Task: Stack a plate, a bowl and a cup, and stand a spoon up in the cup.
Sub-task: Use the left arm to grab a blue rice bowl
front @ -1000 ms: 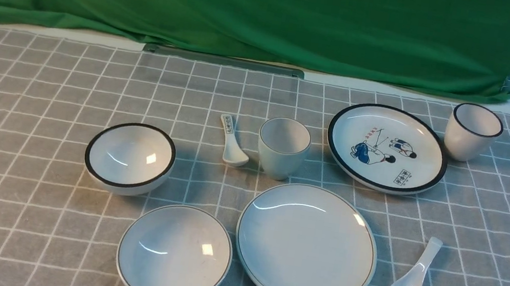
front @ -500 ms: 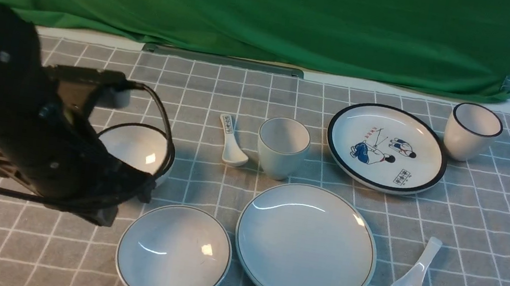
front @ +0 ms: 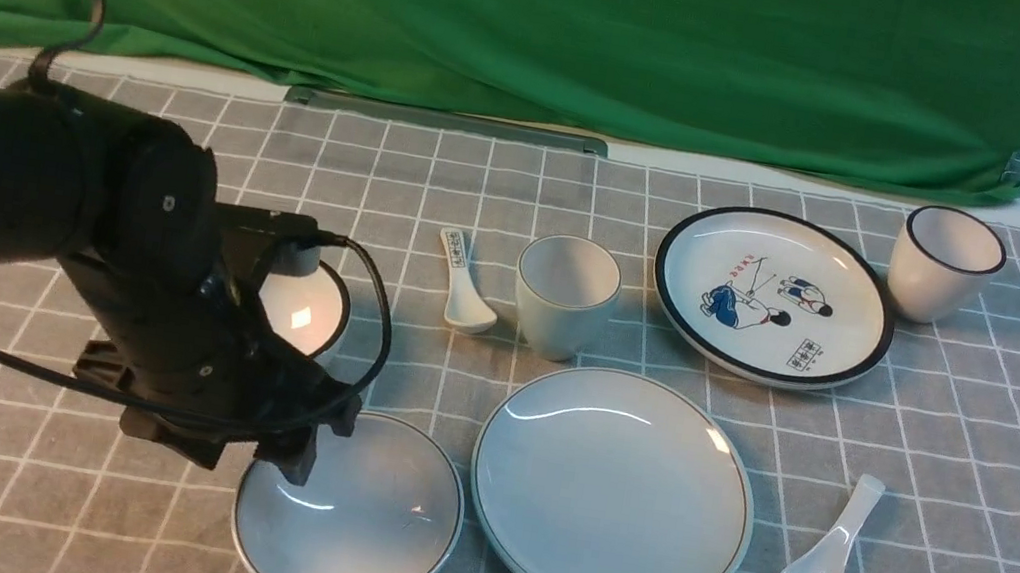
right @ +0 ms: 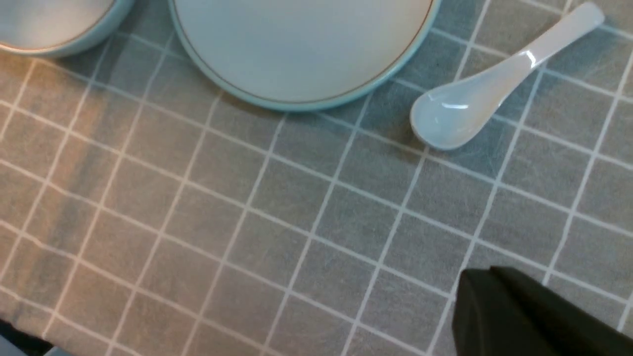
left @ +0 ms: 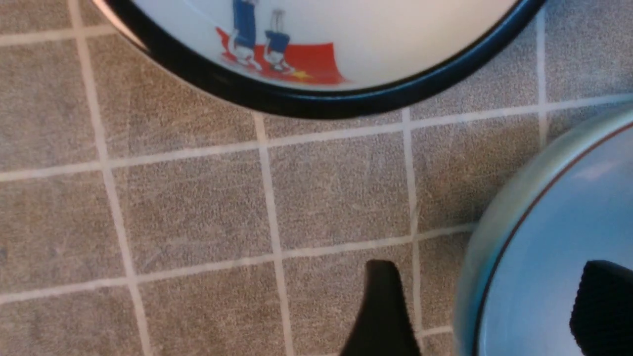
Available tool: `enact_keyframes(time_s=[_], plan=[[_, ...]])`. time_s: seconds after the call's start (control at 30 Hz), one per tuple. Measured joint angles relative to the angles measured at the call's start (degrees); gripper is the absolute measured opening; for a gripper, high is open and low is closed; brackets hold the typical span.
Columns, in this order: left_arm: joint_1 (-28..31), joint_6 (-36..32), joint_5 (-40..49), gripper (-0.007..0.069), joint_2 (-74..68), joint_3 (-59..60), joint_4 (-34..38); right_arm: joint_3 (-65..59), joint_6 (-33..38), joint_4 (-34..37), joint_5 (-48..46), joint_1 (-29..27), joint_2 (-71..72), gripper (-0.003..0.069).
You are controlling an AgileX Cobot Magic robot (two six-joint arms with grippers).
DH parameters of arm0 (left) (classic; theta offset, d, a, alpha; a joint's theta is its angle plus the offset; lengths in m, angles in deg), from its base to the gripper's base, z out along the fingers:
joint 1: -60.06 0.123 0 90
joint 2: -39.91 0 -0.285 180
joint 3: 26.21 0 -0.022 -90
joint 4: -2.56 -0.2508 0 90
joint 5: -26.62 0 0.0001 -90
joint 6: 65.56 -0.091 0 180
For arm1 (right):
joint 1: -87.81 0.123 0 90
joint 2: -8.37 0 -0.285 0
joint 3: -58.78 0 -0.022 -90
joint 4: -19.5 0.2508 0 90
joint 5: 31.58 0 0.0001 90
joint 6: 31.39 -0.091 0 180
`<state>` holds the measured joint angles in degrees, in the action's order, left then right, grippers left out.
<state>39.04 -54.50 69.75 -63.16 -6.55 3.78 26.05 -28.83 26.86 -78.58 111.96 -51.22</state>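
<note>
The plain pale plate [front: 612, 492] [right: 301, 44] lies front centre on the checked cloth. The pale bowl [front: 363, 527] [left: 559, 222] sits just left of it. The handleless pale cup [front: 565, 295] stands upright behind them. Right of the plate lies the plain white spoon [front: 824, 556] [right: 474, 99]. My left gripper [front: 303, 453] [left: 489, 306] is open and straddles the bowl's left rim, one finger over the cloth and one over the bowl's inside. My right gripper [right: 470, 296] is shut and empty, well above the cloth on the near side of the spoon.
A black-rimmed bowl [front: 310, 307] [left: 395, 44] sits behind my left arm, partly hidden. A spoon with a printed handle [front: 465, 285] lies left of the cup. A cartoon plate [front: 773, 296] and a black-rimmed cup [front: 944, 263] stand at the back right.
My left arm has swung in from the left edge to the pale bowl's rim and its jaws have opened. My right arm has come into the front view's lower right corner. No dish has moved.
</note>
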Motion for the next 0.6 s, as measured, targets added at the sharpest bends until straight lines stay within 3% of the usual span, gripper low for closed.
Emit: enact_keyframes(time_s=[0.07, 0.13, 0.23, 0.27, 0.3, 0.43, 0.6], plan=[[0.0, 0.0, -0.2, 0.0498, -1.6, 0.0, 0.1, 0.0, 0.0, 0.0, 0.7, 0.0, 0.0, 0.0022], [0.0, 0.1, -0.4, 0.0449, -3.4, 0.0, 0.2, 0.0, 0.1, 0.0, 1.4, 0.0, 0.0, 0.0022], [0.0, 0.1, -0.4, 0.0265, -4.1, 0.0, 0.3, 0.0, 0.1, 0.0, 1.7, 0.0, 0.0, 0.0022], [0.0, 0.0, -0.4, 0.0151, -4.0, -0.1, 0.4, 0.0, 0.4, 0.0, 1.7, 0.0, 0.0, 0.0022], [0.0, -0.3, 0.3, 0.0095, -3.9, -0.4, 0.4, 0.0, 0.6, 0.0, 1.7, 0.0, 0.0, 0.0022], [-0.1, -0.3, 3.9, 0.0035, -2.2, -2.7, 0.7, 0.0, 1.4, -0.1, 1.7, 0.0, -0.1, 0.0022], [-1.0, -0.4, 7.5, 0.0023, 3.2, -8.6, 1.8, 0.0, 1.4, -0.7, 1.9, 0.0, -0.1, 0.0022]])
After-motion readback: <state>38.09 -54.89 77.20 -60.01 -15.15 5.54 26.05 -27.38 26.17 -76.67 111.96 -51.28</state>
